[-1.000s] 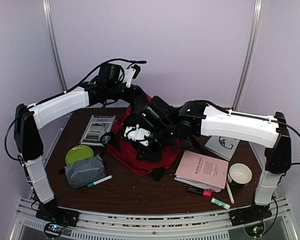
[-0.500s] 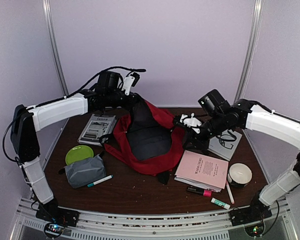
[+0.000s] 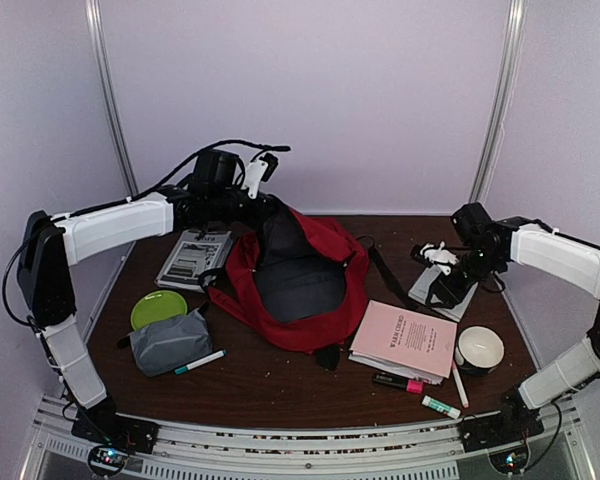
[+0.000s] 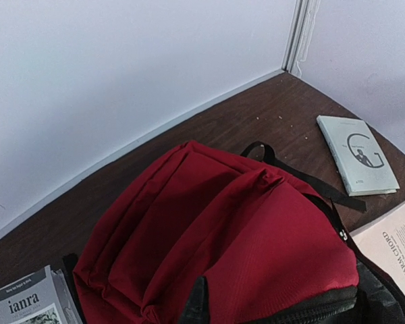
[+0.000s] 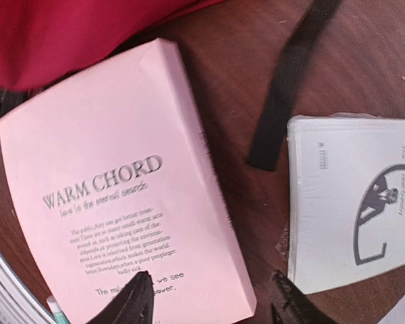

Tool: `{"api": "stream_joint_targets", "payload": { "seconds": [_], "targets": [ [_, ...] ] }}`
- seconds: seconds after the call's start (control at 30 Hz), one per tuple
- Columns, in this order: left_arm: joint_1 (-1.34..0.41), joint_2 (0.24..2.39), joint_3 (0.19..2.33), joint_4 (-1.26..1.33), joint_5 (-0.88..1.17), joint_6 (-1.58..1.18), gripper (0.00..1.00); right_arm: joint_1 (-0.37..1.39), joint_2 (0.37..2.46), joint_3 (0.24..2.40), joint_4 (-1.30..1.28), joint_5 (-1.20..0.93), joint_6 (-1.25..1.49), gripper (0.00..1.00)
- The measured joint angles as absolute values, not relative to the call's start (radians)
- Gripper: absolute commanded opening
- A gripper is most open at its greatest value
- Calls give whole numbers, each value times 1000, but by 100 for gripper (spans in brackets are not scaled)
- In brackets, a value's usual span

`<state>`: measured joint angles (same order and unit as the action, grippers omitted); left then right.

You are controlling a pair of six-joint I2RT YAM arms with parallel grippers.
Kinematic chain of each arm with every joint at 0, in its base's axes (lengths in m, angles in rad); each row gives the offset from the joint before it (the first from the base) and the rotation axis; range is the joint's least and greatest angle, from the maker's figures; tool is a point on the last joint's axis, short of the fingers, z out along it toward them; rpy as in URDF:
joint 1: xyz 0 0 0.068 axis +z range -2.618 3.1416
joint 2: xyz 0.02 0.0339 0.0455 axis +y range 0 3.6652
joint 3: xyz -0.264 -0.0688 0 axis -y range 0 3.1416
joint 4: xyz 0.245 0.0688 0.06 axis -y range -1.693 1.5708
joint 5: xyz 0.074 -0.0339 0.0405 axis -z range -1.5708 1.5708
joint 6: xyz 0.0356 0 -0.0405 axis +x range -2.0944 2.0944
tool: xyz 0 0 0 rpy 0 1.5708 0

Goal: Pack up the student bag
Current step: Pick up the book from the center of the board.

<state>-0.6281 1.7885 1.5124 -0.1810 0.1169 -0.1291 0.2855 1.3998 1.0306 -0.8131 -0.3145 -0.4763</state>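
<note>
packing is looking barely begun: left gripper [image 3: 262, 207] is pinching the far rim of student bag [image 3: 320, 300] mid-table; right gripper [image 5: 210, 280], fingers apart and empty, is hovering over pink book [image 5: 121, 189] lying outside.

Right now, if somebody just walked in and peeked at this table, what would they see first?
The big red backpack grabs the eye first: it sits in the middle of the table with its mouth gaping, the left end effector pinching its top edge at the back. Next, the pink book titled WARM CHORD lies just right of it, and a lime green plate sits on the left beside a grey pouch.
</note>
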Motion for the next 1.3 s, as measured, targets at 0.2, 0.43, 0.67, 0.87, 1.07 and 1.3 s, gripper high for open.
{"api": "stream_joint_targets", "payload": {
  "seconds": [0.2, 0.43, 0.67, 0.87, 1.07, 1.3],
  "targets": [
    [-628, 1769, 1440, -186, 133, -143, 0, 302, 1391, 937, -865, -349, -578, 91],
    [-631, 1743, 1412, -188, 130, -155, 0, 522, 1273, 795, -835, -243, -589, 76],
    [-631, 1742, 1402, -189, 115, -166, 0, 714, 1223, 752, -760, -92, -534, 74],
    [-631, 1741, 1400, -190, 96, -171, 0, 838, 1210, 738, -751, -62, -523, 72],
    [-631, 1737, 1394, -191, 85, -192, 0, 899, 1229, 727, -729, 2, -511, 61],
    [-632, 1726, 1387, -196, 81, -203, 0, 966, 1286, 696, -665, 159, -508, 52]
  ]
}}
